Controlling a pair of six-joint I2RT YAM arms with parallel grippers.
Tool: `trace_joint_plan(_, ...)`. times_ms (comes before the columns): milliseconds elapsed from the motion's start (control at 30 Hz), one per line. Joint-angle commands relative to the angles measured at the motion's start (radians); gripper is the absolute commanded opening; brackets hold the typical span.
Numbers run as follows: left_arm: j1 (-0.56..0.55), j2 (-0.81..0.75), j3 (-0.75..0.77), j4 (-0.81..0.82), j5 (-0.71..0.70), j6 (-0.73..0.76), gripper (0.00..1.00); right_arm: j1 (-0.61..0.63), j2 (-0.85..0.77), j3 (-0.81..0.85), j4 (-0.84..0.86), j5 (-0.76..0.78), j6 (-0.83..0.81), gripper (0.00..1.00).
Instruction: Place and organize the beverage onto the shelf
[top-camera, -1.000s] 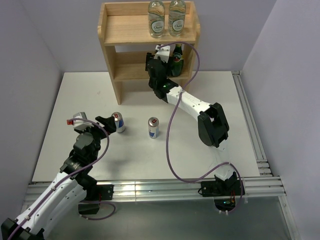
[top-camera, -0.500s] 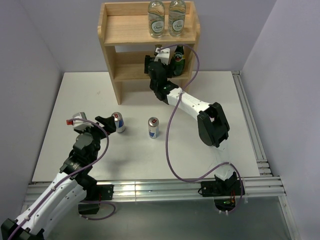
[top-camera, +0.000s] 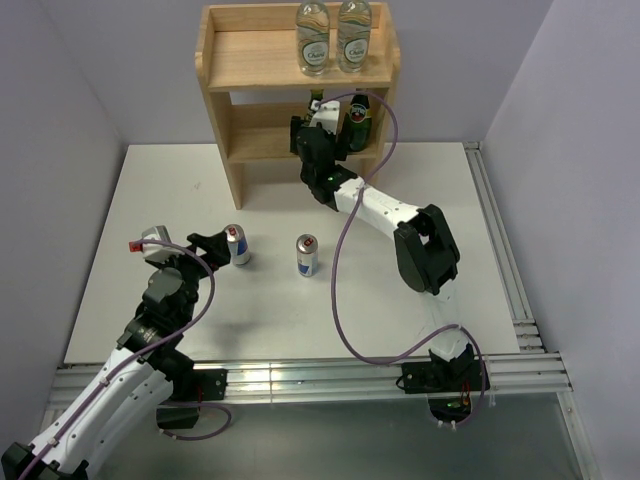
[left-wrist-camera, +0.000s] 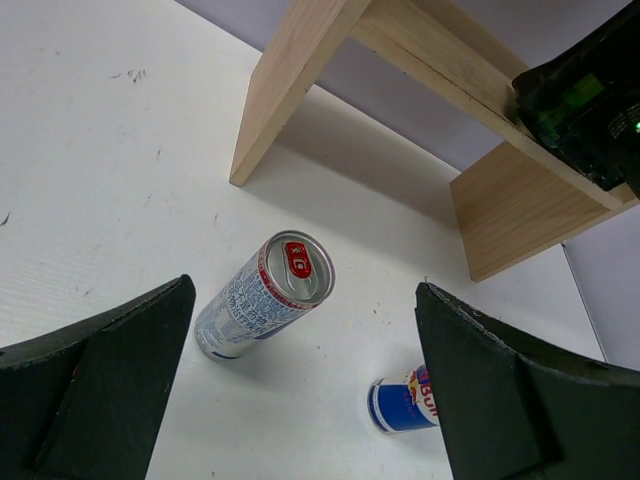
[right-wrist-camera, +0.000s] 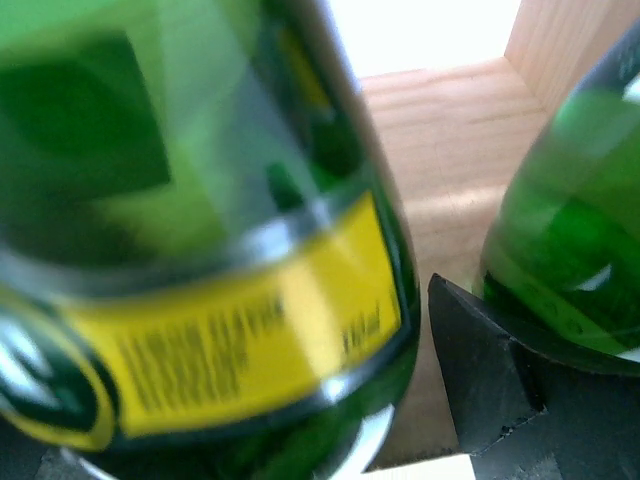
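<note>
1. The left water bottle (top-camera: 312, 38) and the right water bottle (top-camera: 353, 36) are standing side by side at the right end of the shelf's (top-camera: 240, 60) top board, inside its low rim. Like is sitting with like, which suits the organizing the task asks for.
2. On the middle tier, the right green bottle (top-camera: 361, 120) is standing upright close to the side panel. The left green bottle (right-wrist-camera: 230, 300) is standing just beside it, so the glass pair is lining up beneath the water pair.
3. The right gripper (top-camera: 322, 120) is reaching into that tier with its jaws spread either side of the left green bottle. Wood is showing between the glass and the one finger (right-wrist-camera: 485, 395) in sight, so I judge the bottle is resting on the board, not clamped.
4. The left can (top-camera: 237, 244) and the middle can (top-camera: 307, 255) are waiting upright on the table (top-camera: 150, 190), near each other and in front of the shelf.
5. The left gripper (left-wrist-camera: 306, 300) is hovering well above the table with its jaws wide apart and holding nothing, aiming at the left can as the likely next pick.
6. The bottom tier is probably awaiting the cans. When backing out, the right arm is risking a knock to either green bottle.
</note>
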Motion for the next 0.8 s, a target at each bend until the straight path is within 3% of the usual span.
trace_joint_plan(0, -0.003, -0.007, -0.001, 0.013, 0.012, 0.003, 0.99, 0.001, -0.075, -0.033, 0.028, 0.042, -0.011, 1.0)
trace_joint_plan(767, -0.004, -0.079, 0.011, -0.062, 0.001, 0.007, 0.99, 0.044, -0.201, -0.203, 0.049, 0.09, 0.012, 0.99)
